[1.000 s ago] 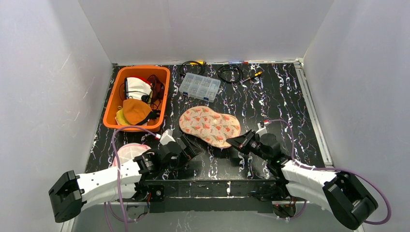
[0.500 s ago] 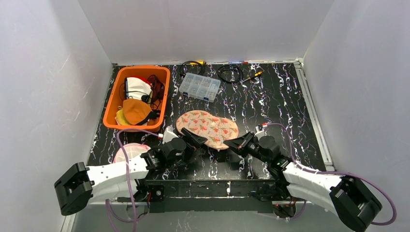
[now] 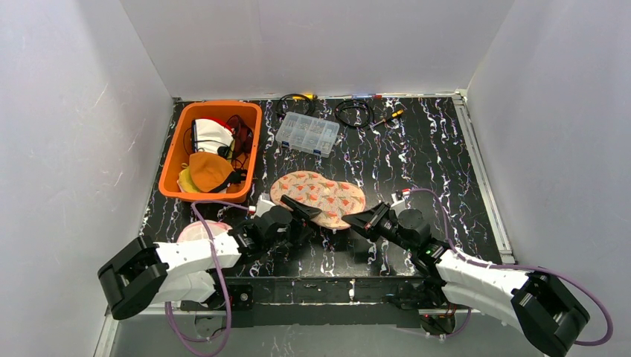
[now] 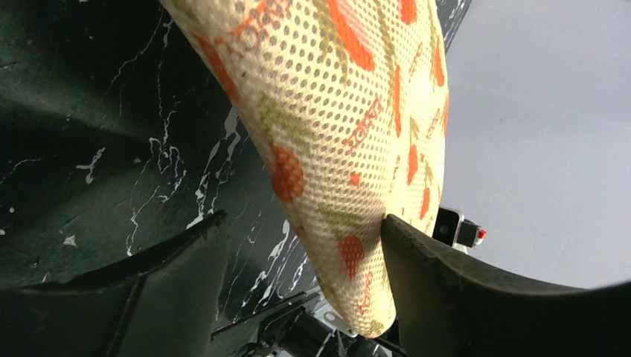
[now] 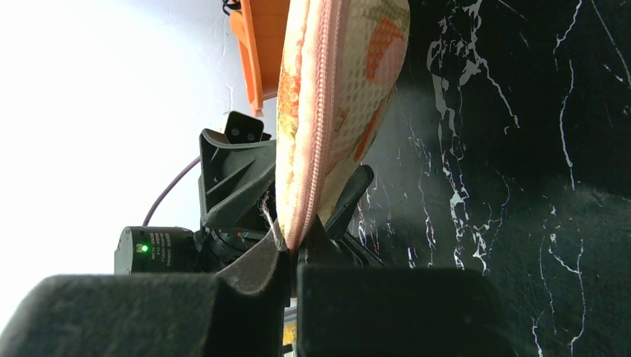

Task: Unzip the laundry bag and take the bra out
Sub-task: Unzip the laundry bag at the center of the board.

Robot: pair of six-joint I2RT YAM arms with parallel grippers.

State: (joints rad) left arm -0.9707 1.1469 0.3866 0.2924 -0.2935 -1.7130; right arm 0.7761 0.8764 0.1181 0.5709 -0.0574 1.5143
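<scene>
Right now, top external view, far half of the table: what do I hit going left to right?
orange bin → clear compartment box → black cable coil → small yellow-handled tool. The yellow-tipped cable behind the box overlaps it, so it is left out.

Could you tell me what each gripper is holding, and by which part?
The right gripper pinches the cream, orange-patterned mesh laundry bag by its pink zippered edge. The left gripper straddles it, open.

Orange bin (image 3: 219,105) of clutter, clear parts box (image 3: 306,134), coiled cable (image 3: 338,113)
</scene>
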